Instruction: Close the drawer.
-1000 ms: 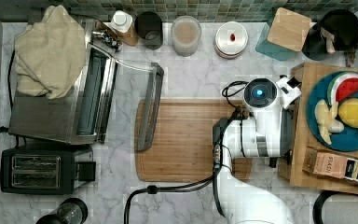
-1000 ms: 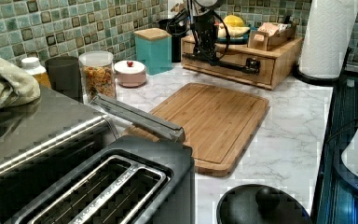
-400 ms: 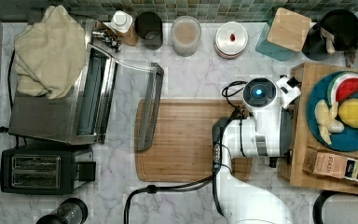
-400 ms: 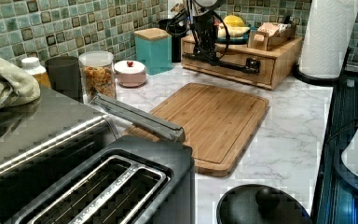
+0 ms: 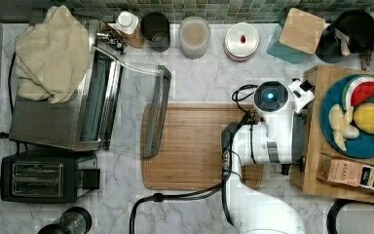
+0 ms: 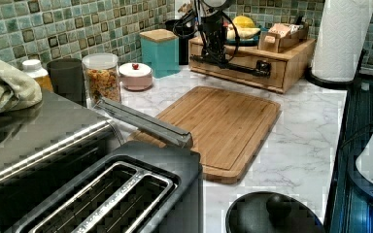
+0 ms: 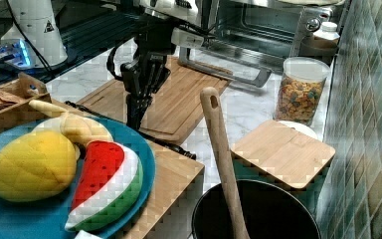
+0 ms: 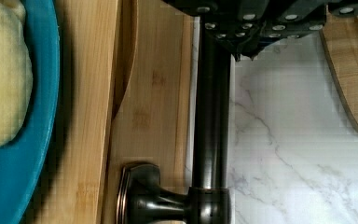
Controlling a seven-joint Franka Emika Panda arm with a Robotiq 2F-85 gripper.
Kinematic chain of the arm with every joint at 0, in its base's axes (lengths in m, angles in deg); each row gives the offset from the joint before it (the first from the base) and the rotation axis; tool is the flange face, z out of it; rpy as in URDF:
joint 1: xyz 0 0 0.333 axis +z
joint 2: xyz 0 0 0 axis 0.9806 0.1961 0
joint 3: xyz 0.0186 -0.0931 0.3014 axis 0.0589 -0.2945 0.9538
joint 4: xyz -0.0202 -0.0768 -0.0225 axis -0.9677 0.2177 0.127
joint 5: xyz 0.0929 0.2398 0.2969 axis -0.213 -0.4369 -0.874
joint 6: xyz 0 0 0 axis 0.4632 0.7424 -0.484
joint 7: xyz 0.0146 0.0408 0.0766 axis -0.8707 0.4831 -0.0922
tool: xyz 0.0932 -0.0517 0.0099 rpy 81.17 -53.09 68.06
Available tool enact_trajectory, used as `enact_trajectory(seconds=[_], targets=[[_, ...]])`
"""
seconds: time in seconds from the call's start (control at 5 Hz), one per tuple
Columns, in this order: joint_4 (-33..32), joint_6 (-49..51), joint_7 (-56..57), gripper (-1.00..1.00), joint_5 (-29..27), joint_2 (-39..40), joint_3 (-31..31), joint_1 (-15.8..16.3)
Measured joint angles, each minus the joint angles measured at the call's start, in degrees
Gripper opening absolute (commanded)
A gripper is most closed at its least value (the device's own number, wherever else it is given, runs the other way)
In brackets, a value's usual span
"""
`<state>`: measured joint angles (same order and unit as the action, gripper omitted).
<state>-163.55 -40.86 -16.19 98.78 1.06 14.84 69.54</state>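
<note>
Pushing step, drawer (image 6: 243,62): it sits at the base of the wooden box (image 6: 296,53) under the blue fruit plate (image 5: 365,146), front panel looking nearly flush. Gripper (image 6: 212,54): at the dark bar handle (image 8: 210,126); its fingers are together. Method: press squarely on the handle, straight toward the box, to avoid skewing. Clearance: bare marble and the cutting board (image 5: 195,146) lie behind your arm, giving open retreat room.

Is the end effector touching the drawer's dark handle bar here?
Touching. In the wrist view the end effector sits beside the handle bar, its closed fingers meeting the bar with no gap.
</note>
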Motion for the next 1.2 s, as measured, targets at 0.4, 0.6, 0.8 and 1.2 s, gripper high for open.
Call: enact_trajectory(seconds=[0.4,0.6,0.8,1.2], targets=[[0.0,0.1,0.0,-1.00,0.0,0.0,-0.9,1.0],[0.0,0.1,0.0,-1.00,0.0,0.0,-1.0,1.0],[0.0,0.1,0.0,-1.00,0.0,0.0,-1.0,1.1],[0.0,0.3,0.0,-1.00,0.0,0.1,-1.2,1.3]])
